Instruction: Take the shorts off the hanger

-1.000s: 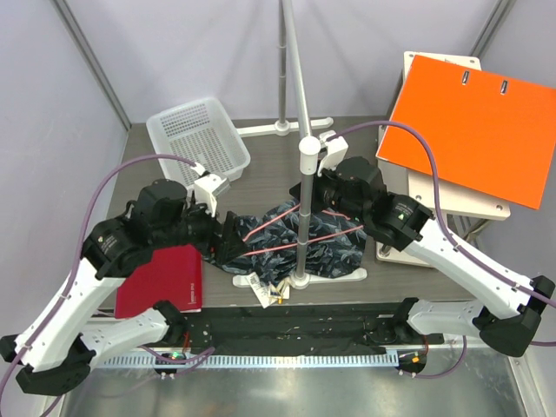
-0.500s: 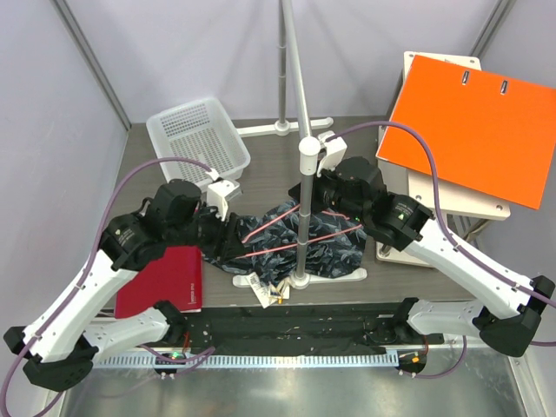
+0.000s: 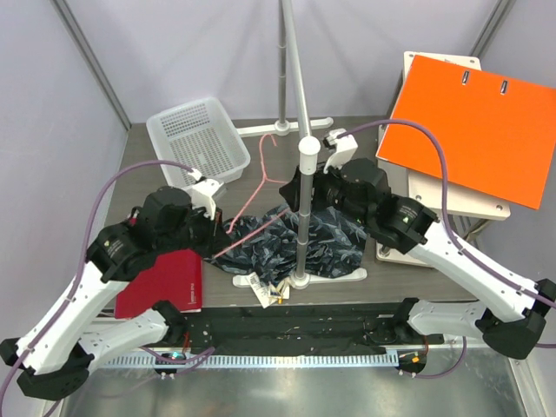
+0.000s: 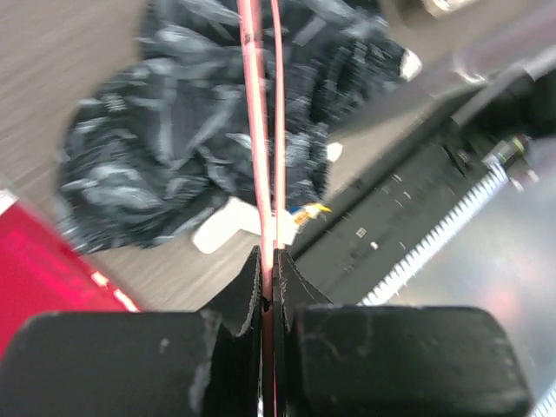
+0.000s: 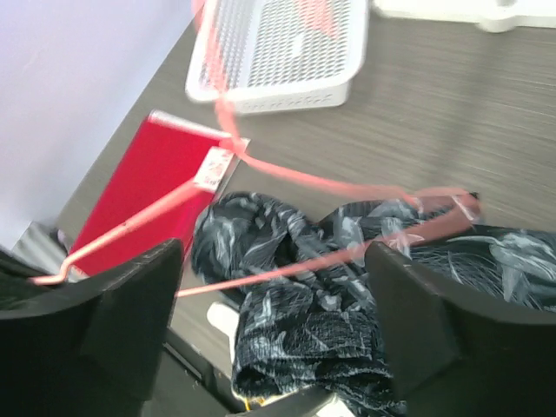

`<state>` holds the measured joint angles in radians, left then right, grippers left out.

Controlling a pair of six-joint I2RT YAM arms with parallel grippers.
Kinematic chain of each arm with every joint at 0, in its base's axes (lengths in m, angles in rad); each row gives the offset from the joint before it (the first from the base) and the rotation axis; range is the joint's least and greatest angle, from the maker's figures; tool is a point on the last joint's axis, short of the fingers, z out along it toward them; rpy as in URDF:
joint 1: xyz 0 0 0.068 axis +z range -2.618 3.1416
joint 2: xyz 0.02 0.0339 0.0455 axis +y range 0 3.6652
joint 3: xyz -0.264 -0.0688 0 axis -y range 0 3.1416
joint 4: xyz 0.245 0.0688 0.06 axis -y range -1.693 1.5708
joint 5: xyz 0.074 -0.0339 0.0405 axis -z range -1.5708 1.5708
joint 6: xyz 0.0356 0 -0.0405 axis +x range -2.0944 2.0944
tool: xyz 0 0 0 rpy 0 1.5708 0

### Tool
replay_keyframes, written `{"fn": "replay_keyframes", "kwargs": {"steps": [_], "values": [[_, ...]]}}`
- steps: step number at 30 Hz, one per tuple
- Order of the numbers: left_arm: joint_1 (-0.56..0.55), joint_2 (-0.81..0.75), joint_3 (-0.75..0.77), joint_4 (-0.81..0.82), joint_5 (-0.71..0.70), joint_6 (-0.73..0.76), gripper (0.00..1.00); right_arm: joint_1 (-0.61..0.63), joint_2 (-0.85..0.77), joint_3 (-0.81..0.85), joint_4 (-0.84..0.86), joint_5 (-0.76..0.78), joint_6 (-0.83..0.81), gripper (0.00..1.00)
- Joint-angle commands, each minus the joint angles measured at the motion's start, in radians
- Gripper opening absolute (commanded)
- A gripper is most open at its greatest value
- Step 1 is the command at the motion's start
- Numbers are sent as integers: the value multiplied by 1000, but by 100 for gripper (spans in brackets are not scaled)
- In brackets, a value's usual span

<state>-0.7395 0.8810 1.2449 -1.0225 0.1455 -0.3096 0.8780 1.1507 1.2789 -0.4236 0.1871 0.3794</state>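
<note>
A dark wood-grain table (image 3: 391, 287) was seen from above, with both arms reaching in from its near edge. An orange binder (image 3: 469, 117) was laid on a pale board (image 3: 452, 195) overhanging the table's right edge. A white basket (image 3: 198, 139) was set at the far left corner, and a red book (image 3: 161, 282) was laid flat near the left end of the near edge.

The shorts (image 3: 326, 248) were found crumpled on the table at the middle of its near edge, around the foot of a grey rail pole (image 3: 301, 187). The red book was just beside them on the left.

The hanger (image 3: 261, 187) was tilted up over the far left part of the shorts, its hook pointed toward the rail's far foot. One wire was stretched across the cloth. Whether any wire was threaded through the shorts could not be told.

The left gripper (image 3: 217, 233) was clamped tight on the hanger's wire at its near left end, as its wrist view showed (image 4: 269, 274). The right gripper (image 5: 274, 252) was held above the shorts beside the pole with its fingers (image 5: 130, 313) spread wide and nothing gripped between them.

Small paper tags (image 3: 269, 291) were spilled from the shorts toward the near edge.
</note>
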Motion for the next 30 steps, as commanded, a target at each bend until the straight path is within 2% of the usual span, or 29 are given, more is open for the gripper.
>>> {"fn": "replay_keyframes", "kwargs": {"steps": [1, 3, 6, 9, 11, 15, 22, 30], "values": [[2, -53, 24, -5, -226, -103, 0, 1, -92, -27, 36, 239, 120, 100], [2, -71, 28, -42, -396, -194, 0, 1, -143, -56, 32, 348, 203, 100], [2, -127, 19, -30, -552, -314, 0, 1, -209, -101, 34, 446, 282, 100], [2, -181, -2, 37, -577, -359, 0, 1, -265, -134, 39, 488, 291, 99], [2, -208, -1, 120, -543, -347, 0, 1, -287, -145, 39, 495, 286, 98], [2, -159, 68, 212, -460, -304, 0, 1, -333, -154, 37, 477, 266, 97], [17, 47, 252, 315, -410, -212, 0, -1, -388, -159, 32, 427, 289, 96], [149, 272, 461, 427, -103, -164, 0, 1, -413, -127, -9, 408, 286, 95]]}}
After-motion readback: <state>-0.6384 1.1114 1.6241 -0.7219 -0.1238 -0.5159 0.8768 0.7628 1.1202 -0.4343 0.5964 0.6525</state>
